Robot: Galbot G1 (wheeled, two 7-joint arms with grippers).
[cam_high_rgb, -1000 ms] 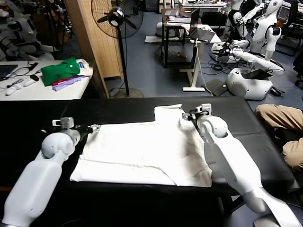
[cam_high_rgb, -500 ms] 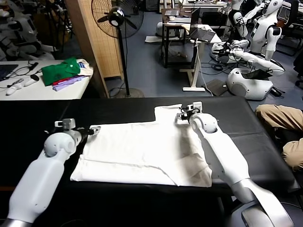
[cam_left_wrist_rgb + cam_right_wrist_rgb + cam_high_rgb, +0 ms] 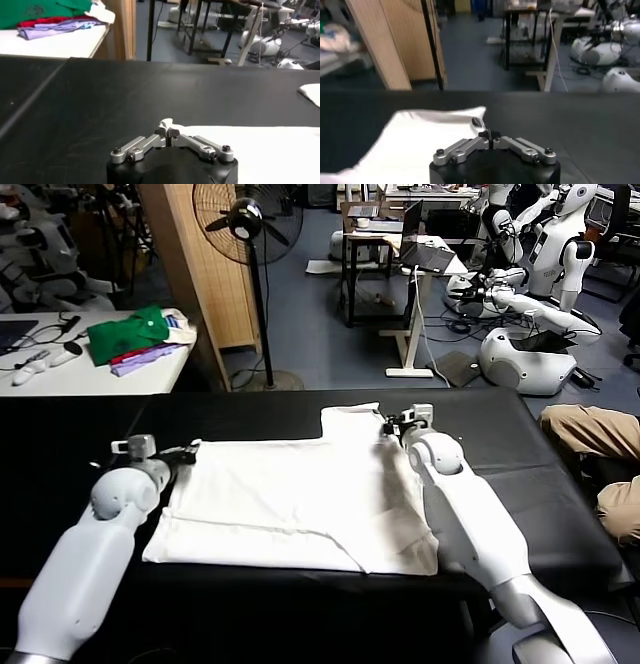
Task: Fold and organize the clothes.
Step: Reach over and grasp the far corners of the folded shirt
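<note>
The white T-shirt lies flat on the black table, its lettering hidden. My left gripper is shut on the shirt's far left corner. In the left wrist view the gripper pinches a small white tuft, and the T-shirt spreads out beside it. My right gripper is shut on the shirt's far right edge, next to the sleeve. In the right wrist view the gripper is closed at the rim of the T-shirt.
A green garment and a purple cloth lie on a white table at the far left. A standing fan and a wooden panel stand behind the black table. A person's khaki legs are at the right.
The shirt has slid a little to the left and lies flatter. Both grippers have closed on its far corners; the right one moved left, then slightly back.
</note>
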